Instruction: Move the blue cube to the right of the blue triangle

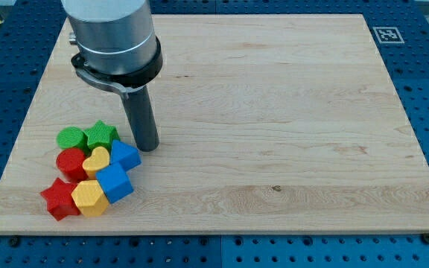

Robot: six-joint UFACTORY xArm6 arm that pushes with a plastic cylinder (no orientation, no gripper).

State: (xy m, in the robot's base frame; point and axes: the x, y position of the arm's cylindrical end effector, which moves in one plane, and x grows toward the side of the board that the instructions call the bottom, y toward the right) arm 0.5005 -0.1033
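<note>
The blue cube [115, 183] sits at the lower right of a tight cluster of blocks at the board's lower left. The blue triangle [124, 155] lies just above it, touching it. My tip [147, 147] rests on the board right beside the blue triangle's upper right side, above and to the right of the blue cube. The rod rises from it to the grey arm body at the view's top left.
The cluster also holds a green round block [71, 137], a green star [100, 135], a red round block [71, 163], a yellow heart [95, 159], a red star [59, 198] and a yellow hexagon [89, 197]. The wooden board [274, 134] lies on a blue perforated table.
</note>
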